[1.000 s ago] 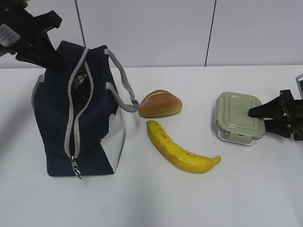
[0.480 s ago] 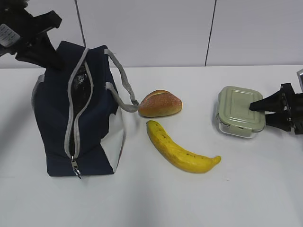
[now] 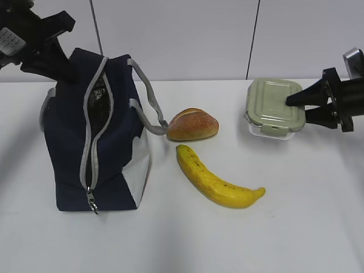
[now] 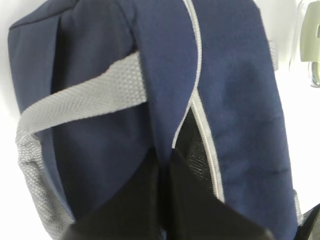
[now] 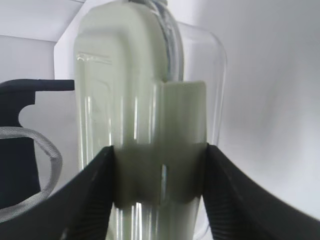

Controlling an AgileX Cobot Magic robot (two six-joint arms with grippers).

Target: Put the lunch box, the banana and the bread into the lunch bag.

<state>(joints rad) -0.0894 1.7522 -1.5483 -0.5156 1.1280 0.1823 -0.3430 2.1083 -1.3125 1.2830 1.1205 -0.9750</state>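
My right gripper [image 3: 298,110] is shut on the lunch box [image 3: 269,104], a clear container with a sage-green lid, and holds it above the table at the right. In the right wrist view the lunch box [image 5: 135,100] fills the gap between the fingers of the right gripper [image 5: 160,167]. The navy lunch bag [image 3: 96,142] stands at the left with its zipper open. My left gripper [image 3: 63,69] pinches the lunch bag [image 4: 225,75] at the top rim, the left gripper [image 4: 165,162] shut on the fabric beside the opening. The bread [image 3: 192,124] and the banana [image 3: 216,178] lie between bag and box.
Everything sits on a white table [image 3: 296,227] backed by a pale panelled wall [image 3: 187,34]. The bag's grey handle [image 3: 149,99] loops out toward the bread. Its metal zipper pull [image 3: 90,200] hangs at the near end.
My right gripper has lifted the lunch box off the table and carried it up and a little to the left. The left gripper, bag, bread and banana have stayed put.
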